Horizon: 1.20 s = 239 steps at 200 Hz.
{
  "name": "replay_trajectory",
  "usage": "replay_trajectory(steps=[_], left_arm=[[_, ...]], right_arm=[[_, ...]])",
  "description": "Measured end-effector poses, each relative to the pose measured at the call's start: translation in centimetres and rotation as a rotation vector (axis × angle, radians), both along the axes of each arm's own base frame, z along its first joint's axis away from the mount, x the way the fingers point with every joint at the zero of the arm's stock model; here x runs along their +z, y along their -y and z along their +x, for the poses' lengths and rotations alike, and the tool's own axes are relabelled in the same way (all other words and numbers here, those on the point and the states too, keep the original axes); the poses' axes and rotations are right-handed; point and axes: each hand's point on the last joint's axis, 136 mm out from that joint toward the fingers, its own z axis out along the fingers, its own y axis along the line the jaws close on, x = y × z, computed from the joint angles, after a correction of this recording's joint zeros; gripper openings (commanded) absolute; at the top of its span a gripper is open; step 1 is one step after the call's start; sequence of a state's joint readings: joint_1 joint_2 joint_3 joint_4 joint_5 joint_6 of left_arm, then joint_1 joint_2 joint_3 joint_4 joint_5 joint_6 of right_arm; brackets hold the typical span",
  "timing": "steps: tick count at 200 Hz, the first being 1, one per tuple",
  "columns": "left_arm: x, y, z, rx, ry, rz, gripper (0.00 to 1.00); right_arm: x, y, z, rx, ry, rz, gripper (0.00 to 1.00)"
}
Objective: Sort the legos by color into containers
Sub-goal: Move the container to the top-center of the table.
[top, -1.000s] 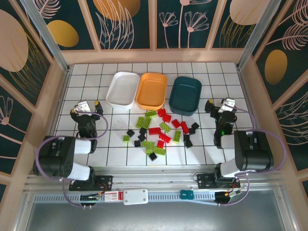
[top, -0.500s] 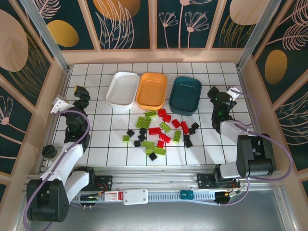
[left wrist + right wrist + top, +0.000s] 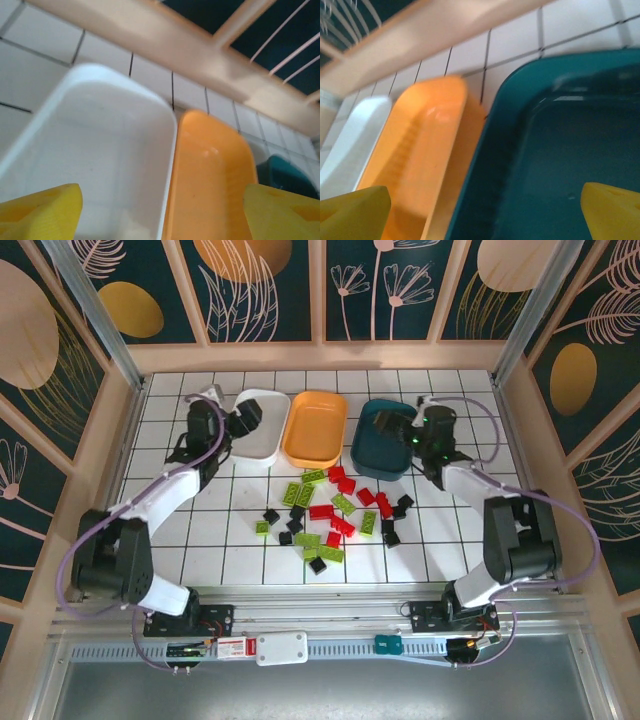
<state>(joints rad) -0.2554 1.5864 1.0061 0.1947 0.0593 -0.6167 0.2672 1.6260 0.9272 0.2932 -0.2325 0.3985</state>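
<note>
You are working over a white tiled table (image 3: 200, 530) with dark grid lines. It is sitting inside a booth whose beige-framed wall panels (image 3: 265, 290) are showing gold ovals and pale pink plant outlines on dark blue. An aluminium rail (image 3: 120, 620) is running along the near edge, in front of both arm bases. It is carrying a white box (image 3: 281, 648), a small red-and-white label (image 3: 234, 647) and a teal tag (image 3: 388, 643). Any print on these is coming out too small for you to read.

The three containers are standing in a row on the far half of the table. The white tray (image 3: 262, 440) is sitting on the left, with the orange tray (image 3: 315, 430) touching it in the middle. The dark teal tray (image 3: 380, 455) is sitting just beside the orange one on the right. The legos (image 3: 330, 510) are lying loose on the tiles just in front of the trays, between the two arms, with red, lime green and black bricks mixed together.

Your left gripper (image 3: 243, 418) is hanging over the white tray. In the left wrist view its yellow fingertips (image 3: 40, 210) are standing wide apart, released and grasping nothing. Your right gripper (image 3: 385, 422) is hovering over the far part of the dark teal tray. Its yellow fingertips (image 3: 615, 210) are likewise spreading wide, with the tray floor showing between them.
</note>
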Motion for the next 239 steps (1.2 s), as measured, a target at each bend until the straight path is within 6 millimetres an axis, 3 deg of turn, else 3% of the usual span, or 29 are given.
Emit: replay_trajectory(steps=[21, 49, 94, 168, 202, 239], left_arm=[[-2.1, 1.3, 1.5, -0.042, -0.060, 0.041, 0.76], [-3.8, 2.9, 3.3, -0.083, -0.092, 0.059, 0.76], [-7.2, 4.8, 4.3, -0.124, -0.153, 0.069, 0.74], [-9.8, 8.7, 1.9, -0.178, -0.221, 0.008, 0.65], [-12.7, 8.6, -0.4, -0.142, -0.313, -0.028, 0.64], [-12.7, 9.0, -2.2, -0.118, -0.339, -0.081, 0.63]], right_arm=[[-2.6, -2.5, -0.4, 0.074, -0.077, -0.014, 0.98], [-5.4, -3.5, -0.4, 0.113, -0.160, -0.029, 0.98], [-6.6, -4.7, 0.4, 0.175, -0.212, -0.033, 0.93], [-8.4, -6.7, 0.5, 0.311, -0.271, -0.035, 0.81], [-8.3, -7.6, 0.0, 0.363, -0.282, -0.042, 0.78], [-9.4, -9.1, -1.1, 0.425, -0.315, -0.065, 0.76]])
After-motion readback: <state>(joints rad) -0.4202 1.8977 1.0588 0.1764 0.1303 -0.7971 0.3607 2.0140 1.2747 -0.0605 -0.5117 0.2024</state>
